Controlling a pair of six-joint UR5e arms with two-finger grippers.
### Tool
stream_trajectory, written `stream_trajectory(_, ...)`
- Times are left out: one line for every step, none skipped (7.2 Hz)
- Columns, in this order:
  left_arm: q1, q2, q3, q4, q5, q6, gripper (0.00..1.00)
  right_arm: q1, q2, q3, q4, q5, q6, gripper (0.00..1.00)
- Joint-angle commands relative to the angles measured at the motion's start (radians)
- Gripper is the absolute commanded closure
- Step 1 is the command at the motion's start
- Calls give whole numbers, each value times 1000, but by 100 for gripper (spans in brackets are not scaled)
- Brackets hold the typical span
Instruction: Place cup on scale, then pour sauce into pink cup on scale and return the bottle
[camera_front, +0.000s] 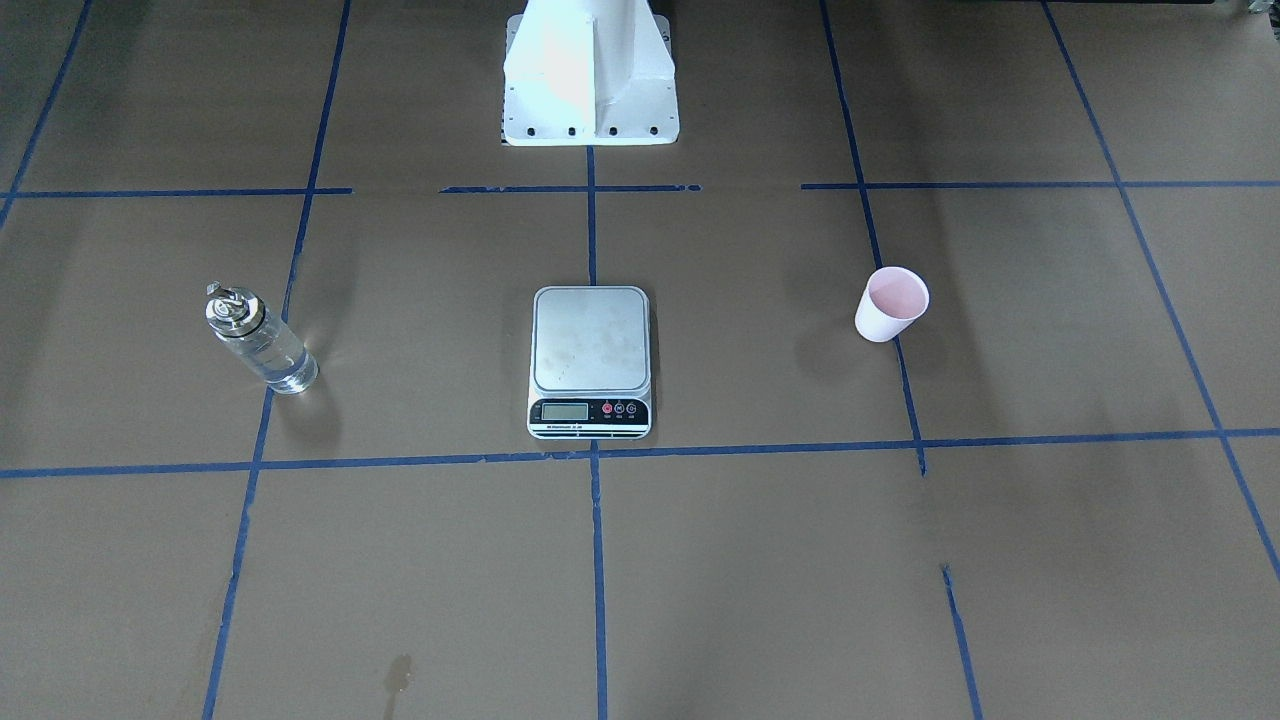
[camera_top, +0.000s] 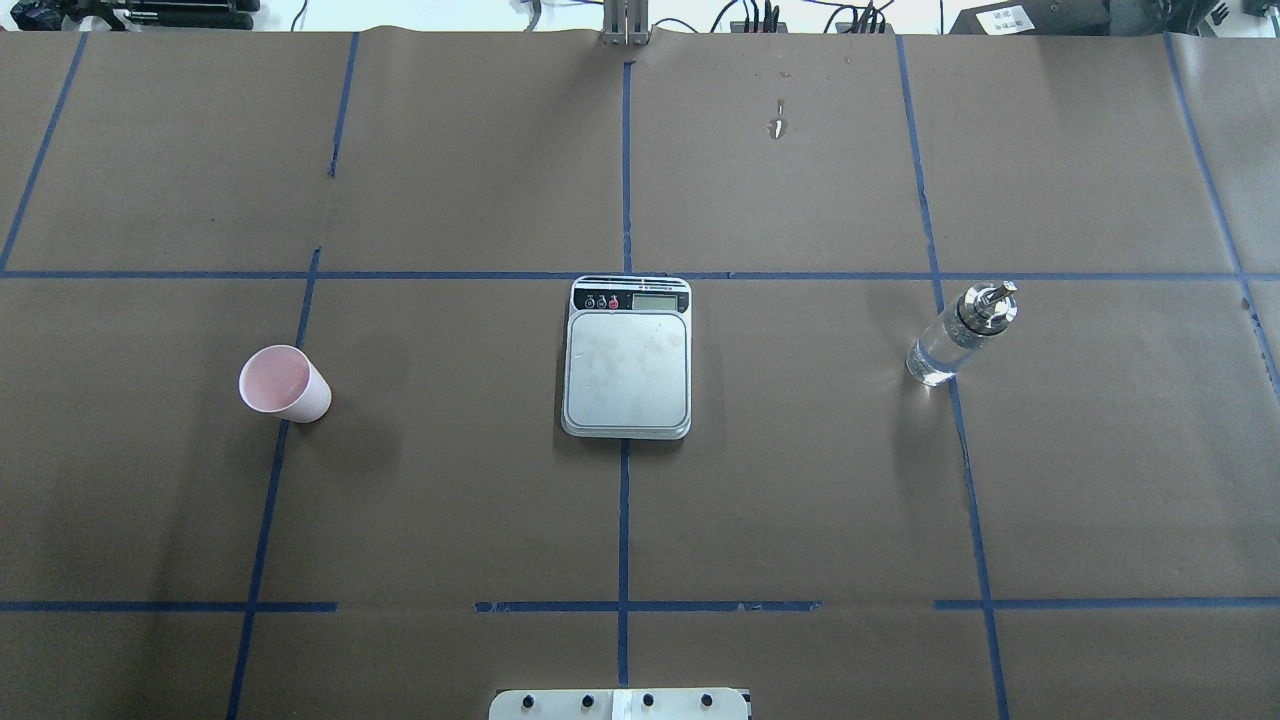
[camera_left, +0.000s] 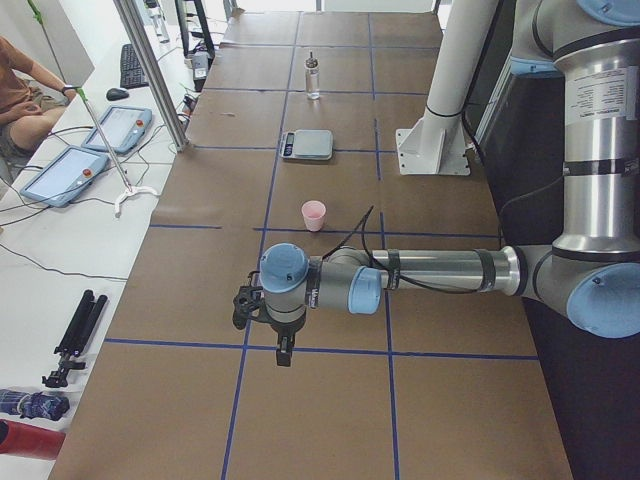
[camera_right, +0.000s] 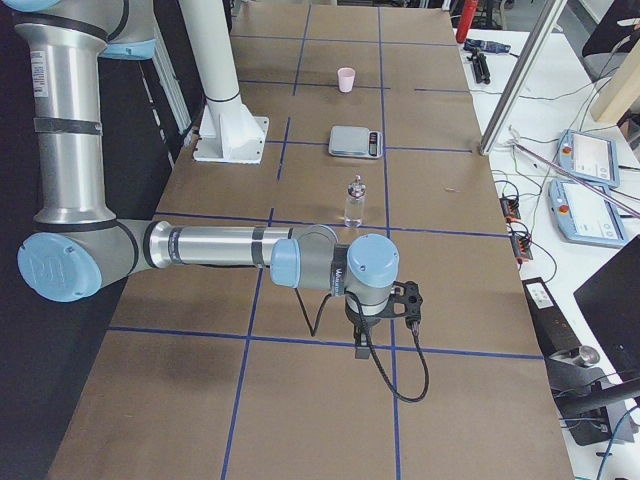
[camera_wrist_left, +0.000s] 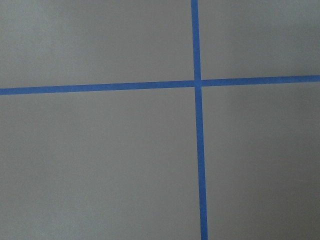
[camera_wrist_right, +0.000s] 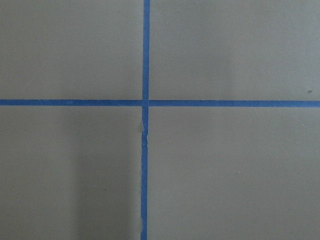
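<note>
The pink cup stands upright and empty on the brown table, on my left side. The scale lies in the middle, its steel platform bare. The clear glass bottle with metal spout stands on my right side, with clear sauce inside. My left gripper shows only in the exterior left view, hanging over the table well short of the cup. My right gripper shows only in the exterior right view, short of the bottle. I cannot tell whether either is open or shut.
The white robot pedestal stands behind the scale. Blue tape lines grid the brown table cover. A side bench holds tablets, and a person sits by it. A metal pole rises at the table's far edge.
</note>
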Motion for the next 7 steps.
stream_trajectory(0, 1, 2, 0, 0, 2, 0, 0, -1, 4, 1, 1, -3, 0)
stream_trajectory(0, -1, 5, -6, 1, 2, 0, 0, 1, 2, 1, 0, -2, 0)
stream_trajectory(2, -20, -7, 1, 5, 3, 0, 0, 2, 2, 1, 0, 0, 0)
stream_trajectory(2, -62, -6, 3, 6, 2, 0, 0, 2, 7, 1, 1, 2, 0)
stream_trajectory(2, -126, -12, 26, 5, 2, 0, 0, 4, 8, 1, 3, 6, 0)
stream_trajectory(2, -208, -47, 115, 2, 2, 0, 0, 4, 10, 1, 5, 8, 0)
stream_trajectory(3, -252, -125, 223, -20, 0, 0, 0, 4, 10, 1, 6, 8, 0)
